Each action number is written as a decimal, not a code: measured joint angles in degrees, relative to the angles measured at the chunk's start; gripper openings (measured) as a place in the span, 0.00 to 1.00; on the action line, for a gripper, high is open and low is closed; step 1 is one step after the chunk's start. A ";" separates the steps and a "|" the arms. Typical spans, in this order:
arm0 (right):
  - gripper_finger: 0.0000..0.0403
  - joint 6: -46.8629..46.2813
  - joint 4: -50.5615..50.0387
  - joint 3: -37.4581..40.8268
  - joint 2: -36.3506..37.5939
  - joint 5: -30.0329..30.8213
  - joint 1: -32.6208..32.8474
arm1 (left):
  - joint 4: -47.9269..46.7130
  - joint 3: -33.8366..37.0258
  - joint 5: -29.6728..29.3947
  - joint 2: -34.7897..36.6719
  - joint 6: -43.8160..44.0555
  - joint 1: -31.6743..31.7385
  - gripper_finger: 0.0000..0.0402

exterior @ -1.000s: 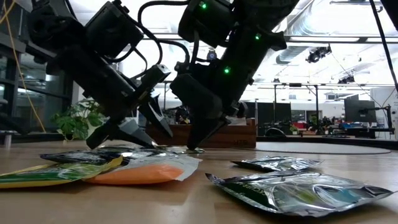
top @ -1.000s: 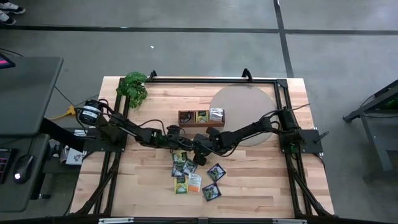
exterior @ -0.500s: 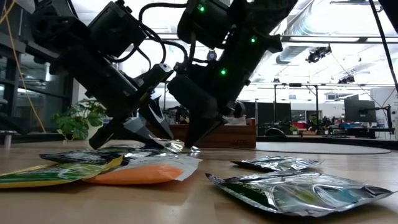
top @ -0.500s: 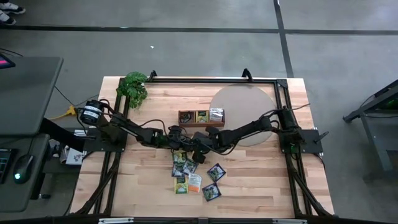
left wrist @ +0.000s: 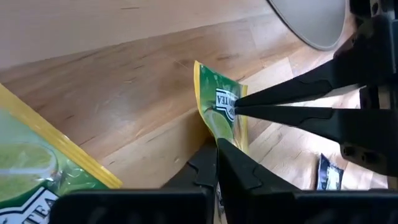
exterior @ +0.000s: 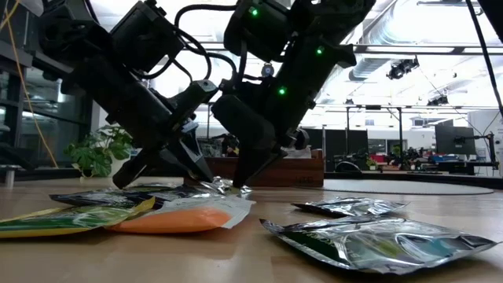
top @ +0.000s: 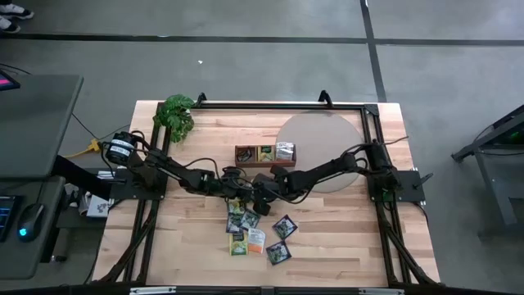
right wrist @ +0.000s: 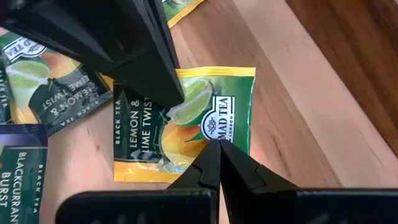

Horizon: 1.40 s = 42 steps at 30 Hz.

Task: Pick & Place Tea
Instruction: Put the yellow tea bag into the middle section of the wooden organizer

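Yellow-green sachet [right wrist: 186,134]: "BLACK TEA", "LEMON & LIME TWIST", "AHMAD TEA LONDON". Dark sachet [right wrist: 18,180] beside it: "BLACKCURRANT BURST". Green sachet [right wrist: 56,93] nearby: "LEMON & LIME TWIST".

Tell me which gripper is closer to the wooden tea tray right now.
Right, narrowly. The right gripper sits just in front of the wooden tray, below its middle. The left gripper sits beside it, toward the tray's left end. Both are shut on the same yellow-green sachet.

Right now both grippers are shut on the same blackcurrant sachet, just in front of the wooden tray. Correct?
Not blackcurrant. The right wrist view shows the label: it is a yellow-green lemon and lime twist sachet. The rest holds: the left gripper and right gripper are both shut on it, in front of the wooden tray.
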<state>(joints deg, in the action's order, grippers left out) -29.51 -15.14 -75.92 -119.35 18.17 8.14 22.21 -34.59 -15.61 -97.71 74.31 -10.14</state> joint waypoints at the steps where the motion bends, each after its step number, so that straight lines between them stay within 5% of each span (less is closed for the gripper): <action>1: 0.00 0.24 0.00 0.00 0.00 -0.45 0.00 | -0.01 0.00 0.09 0.00 -0.41 -0.01 0.01; 12: 0.00 7.38 -2.04 -0.09 5.58 -5.21 1.37 | -0.05 0.04 3.23 0.27 -7.92 0.01 0.00; 23: 0.05 18.56 -5.64 -0.11 10.80 -12.52 2.32 | -2.08 0.04 7.57 7.86 -23.98 0.01 0.00; 32: 0.26 31.07 -6.50 -0.11 11.08 -15.52 2.40 | -9.29 0.07 15.04 11.67 -30.42 0.01 0.00; 42: 0.51 37.30 -0.55 -0.11 11.08 -14.21 -0.02 | -8.69 0.07 15.97 11.74 -32.10 0.01 0.00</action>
<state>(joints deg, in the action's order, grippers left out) 7.78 -15.68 -76.03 -108.27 3.96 8.12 13.52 -34.52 0.36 -85.97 42.21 -10.13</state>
